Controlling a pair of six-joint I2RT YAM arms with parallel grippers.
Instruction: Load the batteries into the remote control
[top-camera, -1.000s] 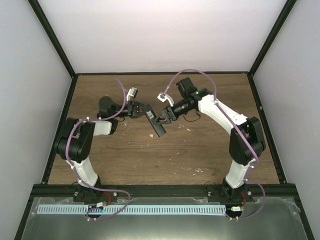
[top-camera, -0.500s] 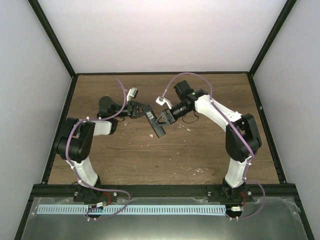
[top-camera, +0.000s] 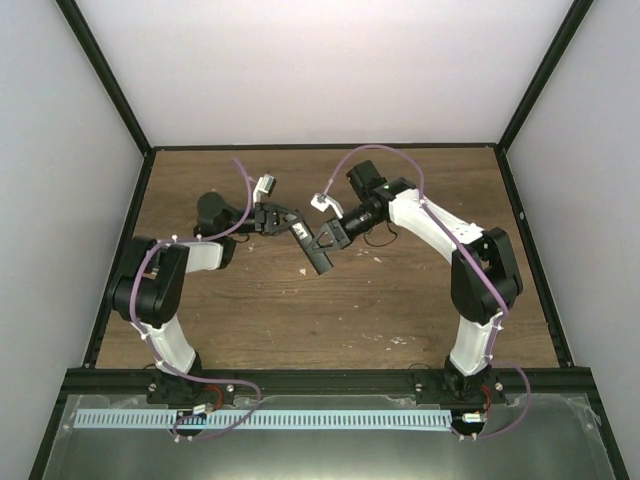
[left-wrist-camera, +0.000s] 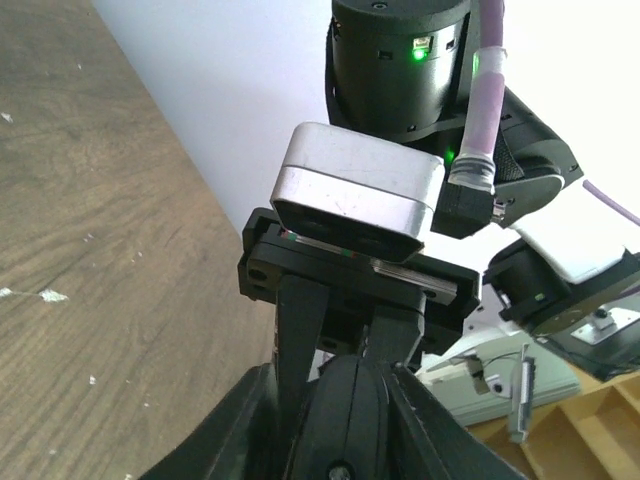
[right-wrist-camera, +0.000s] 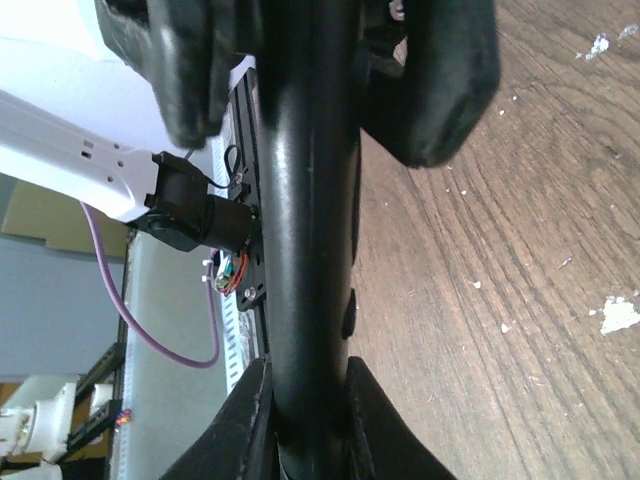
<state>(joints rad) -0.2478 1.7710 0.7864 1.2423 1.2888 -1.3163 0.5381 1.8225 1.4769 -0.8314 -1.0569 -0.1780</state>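
The remote control (top-camera: 318, 257), a slim black bar, hangs tilted above the middle of the wooden table (top-camera: 400, 300), held by the right arm. My left gripper (top-camera: 293, 225) is opening around its upper end; in the left wrist view the remote control (left-wrist-camera: 350, 420) sits between my left gripper's (left-wrist-camera: 340, 385) fingers. My right gripper (top-camera: 322, 238) clamps it just below. In the right wrist view the remote control (right-wrist-camera: 310, 250) runs straight up between the right gripper's (right-wrist-camera: 305, 375) pads, which press both of its sides. The batteries are out of view.
Pale wood chips (top-camera: 375, 258) lie on the table right of the remote, and one (right-wrist-camera: 615, 312) shows in the right wrist view. The black frame rail (top-camera: 320, 378) edges the near side. The right arm's wrist camera (left-wrist-camera: 360, 195) sits close above my left gripper.
My right gripper has shut on the remote control after standing open around it. The right arm shifted slightly left. The left arm has held still.
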